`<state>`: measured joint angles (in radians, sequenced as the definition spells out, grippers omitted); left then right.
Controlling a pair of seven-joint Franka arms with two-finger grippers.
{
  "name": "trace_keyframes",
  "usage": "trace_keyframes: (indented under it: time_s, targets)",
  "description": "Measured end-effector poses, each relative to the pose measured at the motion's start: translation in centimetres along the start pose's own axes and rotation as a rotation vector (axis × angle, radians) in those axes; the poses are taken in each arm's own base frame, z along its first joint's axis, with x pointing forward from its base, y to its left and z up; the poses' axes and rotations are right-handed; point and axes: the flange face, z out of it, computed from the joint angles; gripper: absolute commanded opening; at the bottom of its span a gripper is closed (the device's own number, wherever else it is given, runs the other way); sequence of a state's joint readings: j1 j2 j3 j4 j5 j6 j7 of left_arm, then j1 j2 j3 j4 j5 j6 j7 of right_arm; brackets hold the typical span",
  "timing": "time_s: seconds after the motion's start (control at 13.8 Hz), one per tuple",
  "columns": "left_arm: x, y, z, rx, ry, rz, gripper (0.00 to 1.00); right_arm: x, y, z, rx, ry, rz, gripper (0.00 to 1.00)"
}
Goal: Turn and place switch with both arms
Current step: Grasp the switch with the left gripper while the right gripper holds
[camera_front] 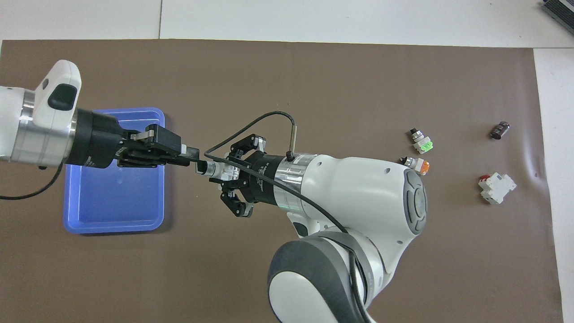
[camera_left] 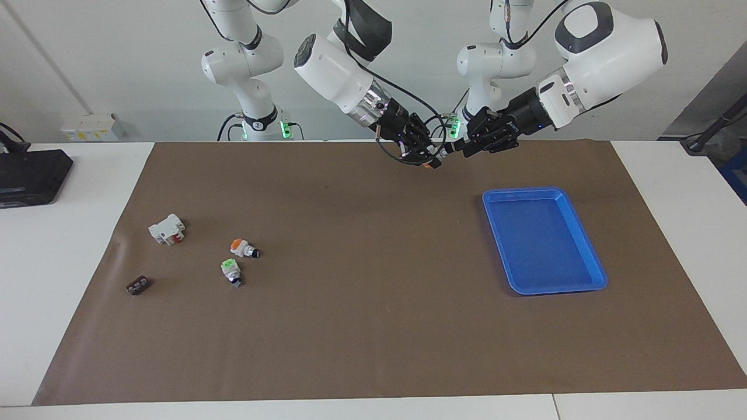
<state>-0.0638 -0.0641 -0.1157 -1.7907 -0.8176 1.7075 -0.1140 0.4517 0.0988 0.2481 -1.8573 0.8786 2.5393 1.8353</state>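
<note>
Brown mat, right pincer (camera_left: 430, 156) clenching one switch (camera_left: 436, 158), left pincer (camera_left: 454, 147) state unclear, one tray (camera_left: 583, 255)

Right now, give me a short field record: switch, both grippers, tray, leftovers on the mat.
switch: in the air over the brown mat, held by the right gripper, dark knob end toward the left gripper
right gripper: shut on the switch
left gripper: at the switch's knob end; grip cannot be told
blue tray: on the mat, toward the left arm's end
leftovers: green-ended switch, stubby orange-ended switch, white breaker, small dark part, toward the right arm's end
</note>
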Motion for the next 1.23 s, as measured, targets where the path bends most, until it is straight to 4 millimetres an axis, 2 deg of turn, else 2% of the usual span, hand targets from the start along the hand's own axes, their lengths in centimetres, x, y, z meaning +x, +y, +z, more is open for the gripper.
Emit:
trace_keyframes:
  time_s: [0.65, 0.94, 1.09, 1.23]
  targets:
    - [-0.3, 0.0, 1.5, 0.007, -0.025, -0.014, 0.2, 0.1, 0.0, 0.1, -0.001, 0.002, 0.001, 0.0]
    - [-0.3, -0.1, 1.6, 0.008, -0.027, -0.017, 0.1, 0.1, -0.1, 0.1, 0.0, 0.002, 0.001, 0.0]
    - [-0.3, -0.2, 1.6, 0.008, -0.027, -0.018, 0.0, 0.2, -0.1, 0.1, -0.001, 0.003, 0.001, 0.0]
    - [-0.3, -0.2, 1.6, 0.008, -0.027, -0.018, 0.0, 0.2, -0.1, 0.1, -0.001, 0.003, 0.001, 0.0]
